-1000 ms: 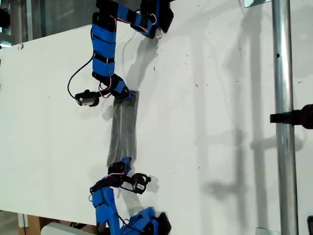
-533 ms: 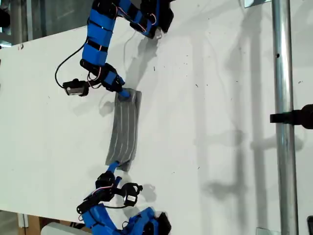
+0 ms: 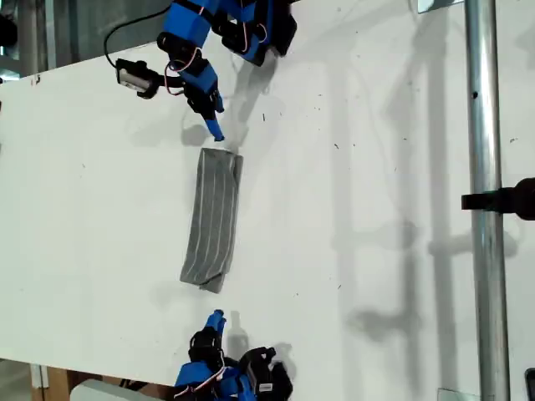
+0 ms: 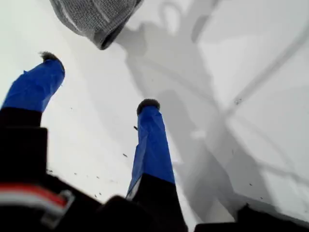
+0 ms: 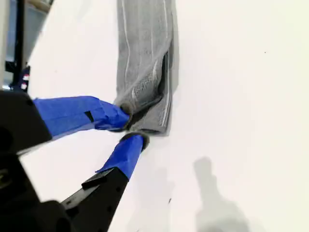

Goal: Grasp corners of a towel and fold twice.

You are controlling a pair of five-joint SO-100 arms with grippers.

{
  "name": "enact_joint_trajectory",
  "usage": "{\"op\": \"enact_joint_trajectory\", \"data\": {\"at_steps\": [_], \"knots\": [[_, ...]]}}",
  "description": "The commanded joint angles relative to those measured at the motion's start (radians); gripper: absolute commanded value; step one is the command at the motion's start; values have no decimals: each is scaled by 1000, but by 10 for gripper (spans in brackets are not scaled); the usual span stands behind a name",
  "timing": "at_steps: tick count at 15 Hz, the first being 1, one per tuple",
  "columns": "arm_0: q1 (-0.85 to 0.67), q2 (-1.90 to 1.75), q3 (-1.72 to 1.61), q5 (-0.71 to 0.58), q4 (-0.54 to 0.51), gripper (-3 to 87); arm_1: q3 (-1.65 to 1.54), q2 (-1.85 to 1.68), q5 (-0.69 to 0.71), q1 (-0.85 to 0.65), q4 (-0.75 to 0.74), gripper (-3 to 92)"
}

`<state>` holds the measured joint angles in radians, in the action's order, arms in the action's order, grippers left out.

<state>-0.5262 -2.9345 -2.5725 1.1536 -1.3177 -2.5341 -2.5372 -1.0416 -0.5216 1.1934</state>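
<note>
White table [image 3: 376, 125] fills the exterior view, tilted, with faint shadows on it.

Starting at the exterior view's left, you see both arms, one at the top edge and one at the bottom edge, with the towel [image 3: 213, 217] between them. It lies flat on the table as a long narrow grey strip with pale stripes running along its length. It looks folded, with stacked layers showing at both ends.

My second gripper [image 3: 216, 132] is the one at the top of the exterior view, and its tip points down at the towel's upper end, just beside it. In the second wrist view you find my second gripper [image 5: 133, 126] with its jaws only narrowly apart and nothing between them. One fingertip [image 5: 124, 112] sits right at the towel [image 5: 145, 48] end, where the layers gape; you cannot tell whether it touches the cloth.

My first gripper [image 3: 215, 319] is at the bottom of the exterior view, apart from the towel's lower end, with bare table between them. In the first wrist view, my first gripper [image 4: 99, 81] has its jaws spread wide and is holding nothing. Beyond the tips you see the towel [image 4: 94, 17] end with a rolled fold.

Toward the exterior view's right, a metal pole [image 3: 485, 125] stands upright, with a black clamp [image 3: 501, 200] on it.
</note>
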Motion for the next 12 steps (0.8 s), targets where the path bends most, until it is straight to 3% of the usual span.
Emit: {"op": "enact_joint_trajectory", "data": {"at_steps": [1, 3, 6, 12], "knots": [[173, -414, -238, 127, 86, -15, -87, -55, -164, 61, -143, 343], [273, -538, -367, 187, 94, -15, -77, 95, -219, 61, -284, 346], [308, -540, -396, 229, 72, -15, 72, 537, -221, 28, -491, 352], [314, -540, -382, 235, 37, -15, 373, 960, -258, 43, -721, 331]]}}
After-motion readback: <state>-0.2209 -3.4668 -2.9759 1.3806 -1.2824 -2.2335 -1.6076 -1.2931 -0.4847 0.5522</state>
